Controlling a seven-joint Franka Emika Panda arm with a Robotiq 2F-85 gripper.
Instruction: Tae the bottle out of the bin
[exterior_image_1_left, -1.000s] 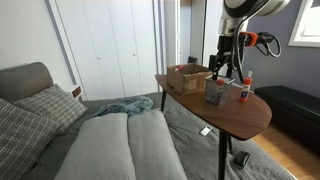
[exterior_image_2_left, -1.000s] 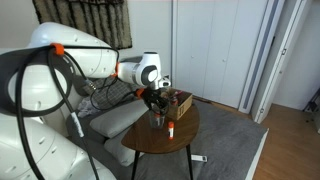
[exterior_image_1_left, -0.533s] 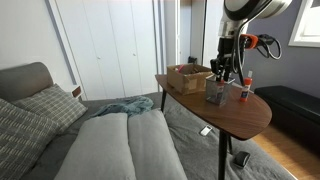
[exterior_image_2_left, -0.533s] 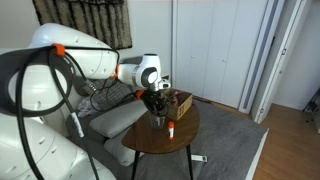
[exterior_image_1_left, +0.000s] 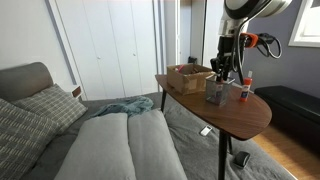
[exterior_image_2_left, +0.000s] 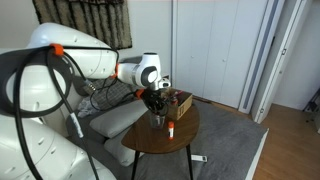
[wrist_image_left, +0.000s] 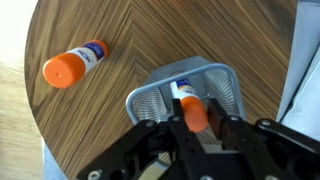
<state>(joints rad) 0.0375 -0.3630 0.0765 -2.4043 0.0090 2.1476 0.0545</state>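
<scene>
**Tool held over bin, bottle not yet lifted**

A closing of the jaws was found between the last second and this moment. In both exterior views the tool (exterior_image_1_left: 222, 72) was seen at nearly the same place, low over the bin (exterior_image_1_left: 215, 95), with no clear rise or descent. It was judged that the grasp had been made and the lift had not been started.

In the wrist view the bottle (wrist_image_left: 190, 105) was seen inside the grey bin, its orange cap pointing up between the two jaws. No gap seemed to be left on either side of the cap, so the tool was taken as clenched on the bottle. The bin was standing on the wooden tabletop (wrist_image_left: 120, 40), near its edge.

A second, very similar bottle (wrist_image_left: 73, 64) was seen on the tabletop, apart from the bin, and a cardboard box (exterior_image_1_left: 188, 76) stood behind. A straight upward pull would be needed next. The slim cap could slip if it were gripped off-centre.
</scene>
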